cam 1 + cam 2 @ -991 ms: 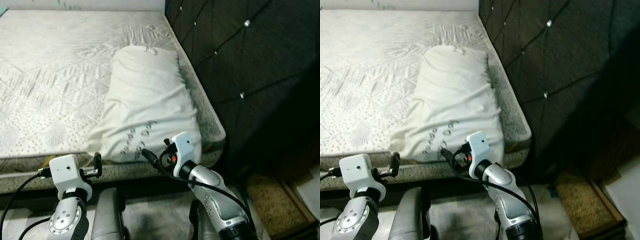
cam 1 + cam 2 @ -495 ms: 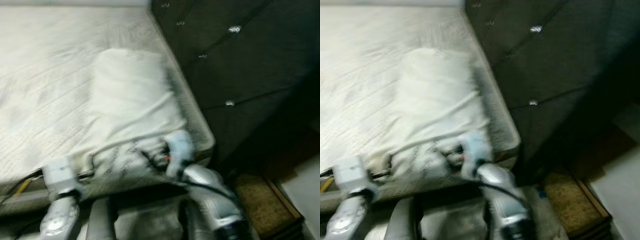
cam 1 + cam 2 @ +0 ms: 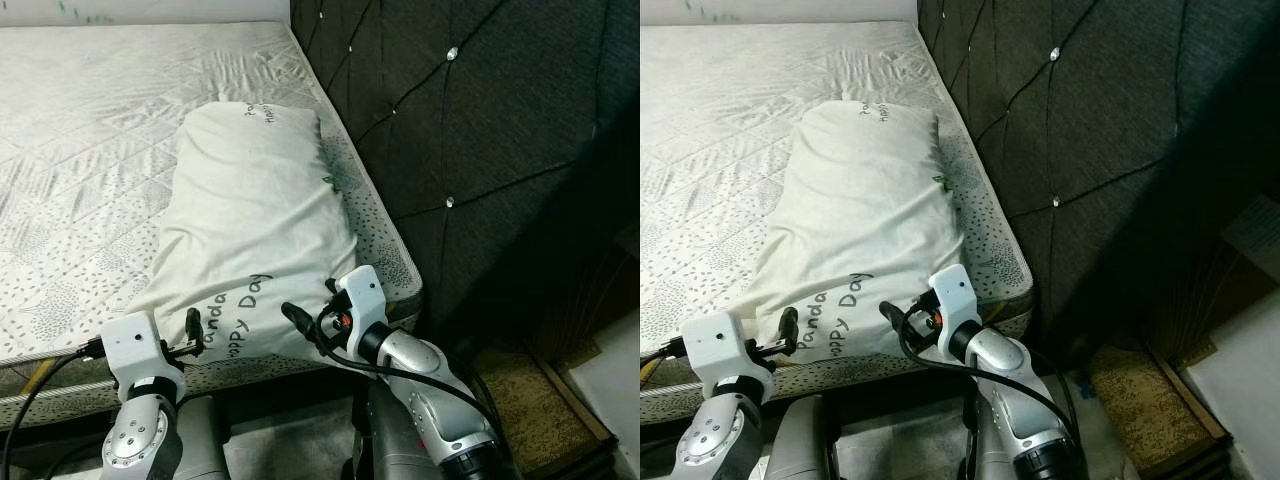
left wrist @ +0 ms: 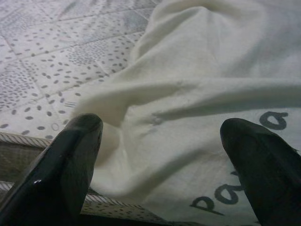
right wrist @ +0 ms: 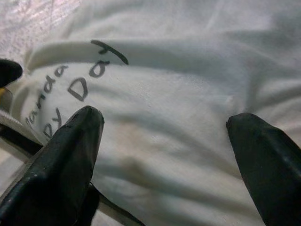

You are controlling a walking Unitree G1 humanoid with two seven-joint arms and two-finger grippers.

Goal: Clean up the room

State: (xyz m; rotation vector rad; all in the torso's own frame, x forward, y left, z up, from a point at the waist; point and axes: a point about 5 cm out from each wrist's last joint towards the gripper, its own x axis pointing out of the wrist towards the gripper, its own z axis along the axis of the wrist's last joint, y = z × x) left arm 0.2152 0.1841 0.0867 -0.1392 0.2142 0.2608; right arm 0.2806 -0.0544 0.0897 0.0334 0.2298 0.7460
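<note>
One pillow (image 3: pixel 255 230), one mattress (image 3: pixel 90 130), one dark tufted headboard (image 3: pixel 470 130). Pillow is white, wrinkled, long, lying lengthwise on the mattress beside the headboard, its near end at the mattress's front edge. Grey print on the near end reads "Panda" and "Day", one word between partly hidden; small unreadable print at the far end.

Left gripper (image 4: pixel 162 155) sits at the pillow's near left corner, fingers (image 4: pixel 70 160) spread apart, cloth between them, not clamped. Right gripper (image 5: pixel 164 155) faces the pillow's near end by the lettering, fingers (image 5: pixel 66 155) also wide apart. Brown mat (image 3: pixel 545 400) on the floor right of the bed.
</note>
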